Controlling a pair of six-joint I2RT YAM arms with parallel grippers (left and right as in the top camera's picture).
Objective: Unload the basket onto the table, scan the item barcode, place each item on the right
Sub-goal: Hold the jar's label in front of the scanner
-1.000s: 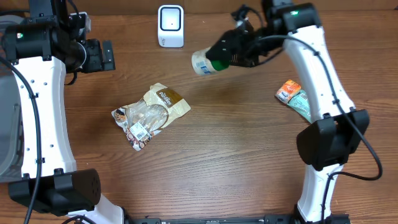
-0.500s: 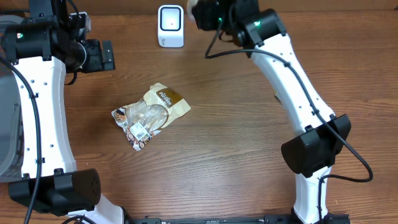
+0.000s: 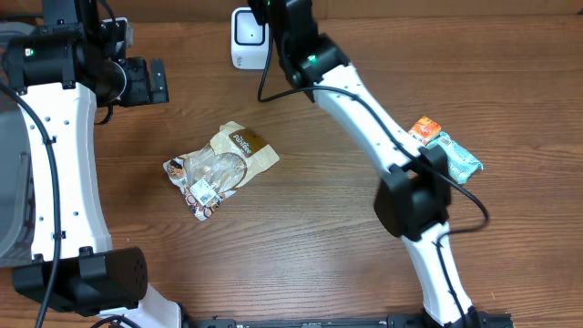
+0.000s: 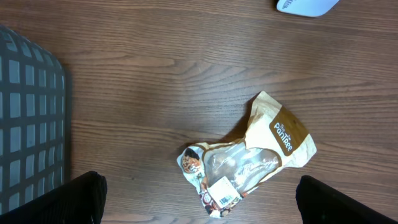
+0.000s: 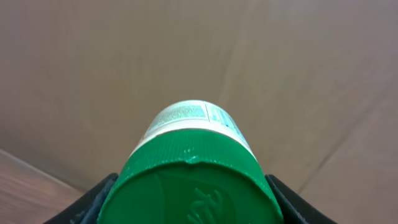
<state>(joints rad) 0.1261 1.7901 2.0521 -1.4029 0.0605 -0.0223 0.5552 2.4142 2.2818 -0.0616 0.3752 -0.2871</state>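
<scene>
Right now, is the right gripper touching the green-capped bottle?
Touching. In the right wrist view the fingers of the right gripper press against both sides of the green-capped bottle at its cap, with no gap showing.

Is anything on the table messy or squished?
Yes. The brown snack bag lies crumpled and skewed on the table, left of its middle. Two small packets on the right lie bunched together. Nothing looks spilled.

The left gripper point(image 3: 148, 80) hung spread wide; the right gripper point(image 5: 189, 202), arm stretched far forward, clamped a green-capped white plastic bottle point(image 5: 189, 121).
</scene>
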